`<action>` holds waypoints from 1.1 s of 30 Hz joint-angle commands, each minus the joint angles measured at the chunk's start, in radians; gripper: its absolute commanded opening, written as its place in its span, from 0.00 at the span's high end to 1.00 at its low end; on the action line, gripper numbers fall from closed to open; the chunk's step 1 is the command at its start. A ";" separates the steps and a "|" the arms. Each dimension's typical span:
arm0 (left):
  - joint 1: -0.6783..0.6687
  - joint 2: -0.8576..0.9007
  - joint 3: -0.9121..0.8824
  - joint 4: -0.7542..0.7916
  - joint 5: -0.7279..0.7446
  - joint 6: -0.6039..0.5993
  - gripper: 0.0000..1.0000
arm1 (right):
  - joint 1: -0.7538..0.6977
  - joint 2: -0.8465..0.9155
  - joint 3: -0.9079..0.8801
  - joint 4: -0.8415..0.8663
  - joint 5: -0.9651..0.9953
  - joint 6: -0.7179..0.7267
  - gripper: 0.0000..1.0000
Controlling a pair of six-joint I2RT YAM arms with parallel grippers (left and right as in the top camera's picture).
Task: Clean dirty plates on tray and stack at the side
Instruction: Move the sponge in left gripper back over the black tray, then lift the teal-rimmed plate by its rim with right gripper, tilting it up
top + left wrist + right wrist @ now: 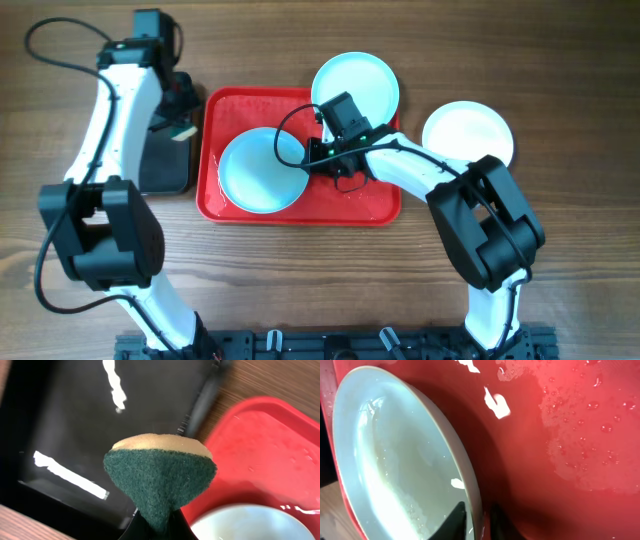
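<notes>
Holding a sponge [160, 477], my left gripper [156, 527] is clamped tight on its lower end, with the green scouring face toward the wrist camera and the tan side on top. It hangs over the black tray [75, 420], which sits toward the left edge of the surface [560, 60], just beside the red tray [260, 455].

My right gripper [479, 522] is down at the right rim of a turquoise plate [255, 175]. One finger is over the plate's inside and the other is outside, so the rim runs between them. The gaps look slight, and I cannot tell whether the fingers pinch the rim or only straddle it. This plate lies in the left half of the red tray, near the middle of the surface. Its inside looks wet, and water droplets [600, 420] bead on the bare tray floor beside it.

A second turquoise plate [365, 80] sits at the tray's far right corner, overlapping its rim. The cream-white plate [468, 133] rests on the surface to the right of the tray, apart from it.
</notes>
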 commanded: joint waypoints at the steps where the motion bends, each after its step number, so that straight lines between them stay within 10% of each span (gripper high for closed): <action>1: 0.058 0.019 0.009 0.000 0.053 0.028 0.96 | 0.023 0.025 0.006 -0.004 0.076 0.020 0.95; 11: 0.089 0.026 0.003 -0.007 0.123 0.028 0.96 | 0.024 -0.026 0.149 -0.216 0.138 -0.067 0.96; 33: 0.089 0.026 0.003 -0.019 0.123 0.027 0.96 | 0.365 -0.278 0.177 -0.360 1.335 -0.360 0.96</action>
